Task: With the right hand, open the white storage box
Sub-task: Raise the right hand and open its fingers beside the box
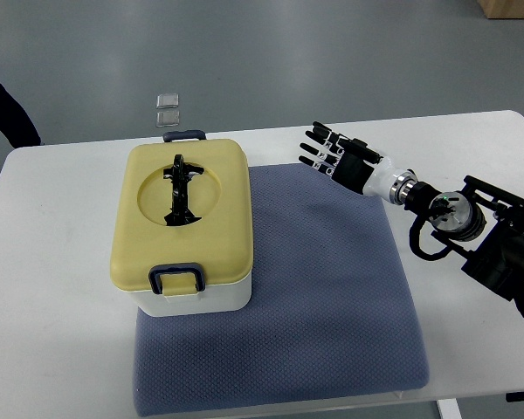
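Blue-grey matting (323,305) is covering the near part of the white surface (52,288), and the white storage box (189,229) is sitting on its left edge, yellow lid closed. Right robot hand (325,154) is hovering beside it, fingers spread, empty. Grey floor (244,52) is lying beyond.

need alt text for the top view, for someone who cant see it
A white plastic storage box with a closed pale yellow lid and folded black handle sits on a blue-grey fabric mat on a white table. The robot's black right hand hovers to the box's right, fingers spread, touching nothing.
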Robot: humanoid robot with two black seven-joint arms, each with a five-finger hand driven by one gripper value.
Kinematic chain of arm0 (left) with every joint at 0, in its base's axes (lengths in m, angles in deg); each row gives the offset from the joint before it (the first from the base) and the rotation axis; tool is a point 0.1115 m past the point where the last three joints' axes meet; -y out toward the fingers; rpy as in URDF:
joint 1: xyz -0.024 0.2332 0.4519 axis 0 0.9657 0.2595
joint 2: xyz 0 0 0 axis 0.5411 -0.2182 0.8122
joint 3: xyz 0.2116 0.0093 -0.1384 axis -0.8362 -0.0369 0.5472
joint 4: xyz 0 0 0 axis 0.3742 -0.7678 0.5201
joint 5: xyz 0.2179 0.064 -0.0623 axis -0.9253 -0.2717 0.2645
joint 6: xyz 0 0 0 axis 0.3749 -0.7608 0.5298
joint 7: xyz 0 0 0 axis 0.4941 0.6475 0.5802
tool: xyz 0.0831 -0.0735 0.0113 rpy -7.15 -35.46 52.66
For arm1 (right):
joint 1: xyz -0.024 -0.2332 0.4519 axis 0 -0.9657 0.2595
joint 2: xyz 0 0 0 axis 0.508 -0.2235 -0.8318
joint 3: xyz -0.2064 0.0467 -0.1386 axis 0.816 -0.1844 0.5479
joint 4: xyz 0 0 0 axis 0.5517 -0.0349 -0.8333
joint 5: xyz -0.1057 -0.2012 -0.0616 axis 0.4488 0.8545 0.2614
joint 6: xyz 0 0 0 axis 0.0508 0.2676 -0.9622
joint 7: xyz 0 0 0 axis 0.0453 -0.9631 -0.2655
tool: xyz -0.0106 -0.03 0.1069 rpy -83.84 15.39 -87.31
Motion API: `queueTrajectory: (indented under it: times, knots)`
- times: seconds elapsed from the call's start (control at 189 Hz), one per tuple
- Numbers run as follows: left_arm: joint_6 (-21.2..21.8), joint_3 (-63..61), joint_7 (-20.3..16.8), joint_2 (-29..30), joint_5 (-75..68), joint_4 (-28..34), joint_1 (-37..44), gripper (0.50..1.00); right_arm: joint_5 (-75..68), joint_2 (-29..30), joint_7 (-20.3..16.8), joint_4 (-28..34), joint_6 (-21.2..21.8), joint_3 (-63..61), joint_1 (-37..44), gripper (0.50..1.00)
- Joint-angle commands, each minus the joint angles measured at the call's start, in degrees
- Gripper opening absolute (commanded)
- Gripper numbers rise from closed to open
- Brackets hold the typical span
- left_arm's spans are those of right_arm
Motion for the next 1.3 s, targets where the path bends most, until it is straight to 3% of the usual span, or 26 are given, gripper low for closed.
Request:
queueTrajectory:
  times: [0.0, 0.274, 0.723, 0.908, 1.003, 1.151, 1.293]
  knots:
    - [0.0, 0.0, -0.1, 0.0, 0.0, 0.1, 0.1, 1.000, 0.0, -0.4, 0.0, 0.0, -0.1, 0.0, 0.1, 0.932]
    - [0.0, 0.0, -0.1, 0.0, 0.0, -0.1, 0.1, 1.000, 0.0, -0.4, 0.0, 0.0, -0.8, 0.0, 0.2, 0.932]
    - [0.0, 0.2, -0.1, 0.0, 0.0, -0.6, -1.1, 1.000, 0.3, -0.5, 0.8, 0.2, -9.5, 0.5, 1.5, 0.932]
    - [0.0, 0.3, -0.2, 0.0, 0.0, -0.6, -1.1, 1.000, 0.7, -1.9, 1.1, 0.2, -8.8, 0.2, 2.6, 0.932]
    - [0.0, 0.2, -0.1, 0.0, 0.0, -0.6, -1.1, 1.000, 1.2, -2.1, 1.4, 0.2, -6.4, 0.6, 3.1, 0.932]
    - [0.0, 0.2, -0.1, 0.0, 0.0, -0.6, -1.1, 1.000, 11.3, -2.1, 1.6, 0.3, -7.0, 0.5, 4.5, 0.932]
    - [0.0, 0.3, -0.2, 0.0, 0.0, -0.6, -1.1, 1.000, 22.3, -2.5, 3.6, 0.6, -11.5, 0.5, 6.3, 0.932]
